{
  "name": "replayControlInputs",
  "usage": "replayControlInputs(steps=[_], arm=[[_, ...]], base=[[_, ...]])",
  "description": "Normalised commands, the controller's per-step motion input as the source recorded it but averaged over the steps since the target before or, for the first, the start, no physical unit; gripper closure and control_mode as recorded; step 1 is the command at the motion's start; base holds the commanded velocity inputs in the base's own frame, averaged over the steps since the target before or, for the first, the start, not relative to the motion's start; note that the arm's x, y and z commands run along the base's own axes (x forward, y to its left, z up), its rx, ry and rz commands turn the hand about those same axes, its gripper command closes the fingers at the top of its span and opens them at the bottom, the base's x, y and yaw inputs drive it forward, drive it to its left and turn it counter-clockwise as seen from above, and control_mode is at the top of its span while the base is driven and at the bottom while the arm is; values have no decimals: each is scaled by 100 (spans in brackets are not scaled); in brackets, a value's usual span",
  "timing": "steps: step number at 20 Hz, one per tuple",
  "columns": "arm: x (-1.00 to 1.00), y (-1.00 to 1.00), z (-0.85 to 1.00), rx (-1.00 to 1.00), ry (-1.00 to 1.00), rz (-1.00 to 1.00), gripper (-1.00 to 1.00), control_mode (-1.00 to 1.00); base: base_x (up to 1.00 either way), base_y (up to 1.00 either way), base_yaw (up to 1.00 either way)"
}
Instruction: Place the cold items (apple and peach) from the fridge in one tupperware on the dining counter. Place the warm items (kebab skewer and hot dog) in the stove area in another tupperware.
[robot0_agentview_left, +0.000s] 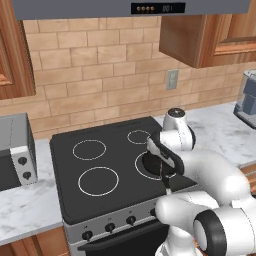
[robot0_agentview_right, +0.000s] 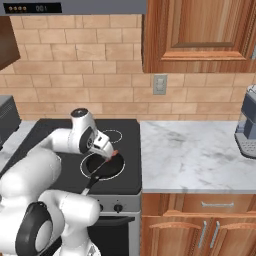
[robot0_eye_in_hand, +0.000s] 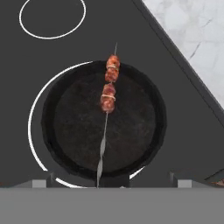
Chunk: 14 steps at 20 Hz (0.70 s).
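Claw (robot0_eye_in_hand: 112, 183): hung w/ jaws spread wide, nothing between them, nothing touched; two dark tips stood at the bottom of hand view, far apart, one each side of the skewer's handle end.
Kebab skewer (robot0_eye_in_hand: 108, 92): lay straight ahead of the claw & below it, running away from it along the midline betw. the tips. Thin grey metal rod, slightly flattened/twisted nr the claw end, fine point at the far end. Four reddish-brown meat chunks w/ pale bands, bunched on the far half, two & two w/ a small gap.
Pan (robot0_eye_in_hand: 78, 131): round, black, dull rough inside, shallow rim; under the skewer, directly below the claw. Skewer's far meat end reached over the far rim; near end crossed the near rim.
Pan handle (robot0_agentview_right: 91, 186): dark, thin, stuck out toward the robot's base in right base view.
Stove (robot0_agentview_left: 75, 185): black top w/ white burner rings, silver front w/ black knobs; pan sat on the ring beneath the claw, another ring further ahead-left of the claw in hand view.
Tabletop (robot0_eye_in_hand: 192, 39): white-grey marbled, ahead-right of the claw in hand view, beside stove's edge.
Skewer in base views: only a small red bit seen by the claw (robot0_agentview_right: 111, 156); rest too small to tell.
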Motion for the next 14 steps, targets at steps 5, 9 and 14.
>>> replayControlInputs(steps=[5,9,14], arm=[[32,-3,-41,0,0,0,-100,-100],[33,-12,-33,2,0,0,-100,-100],[25,-12,-32,2,0,0,-100,-100]], base=[[0,0,0],[0,0,0],[0,0,0]])
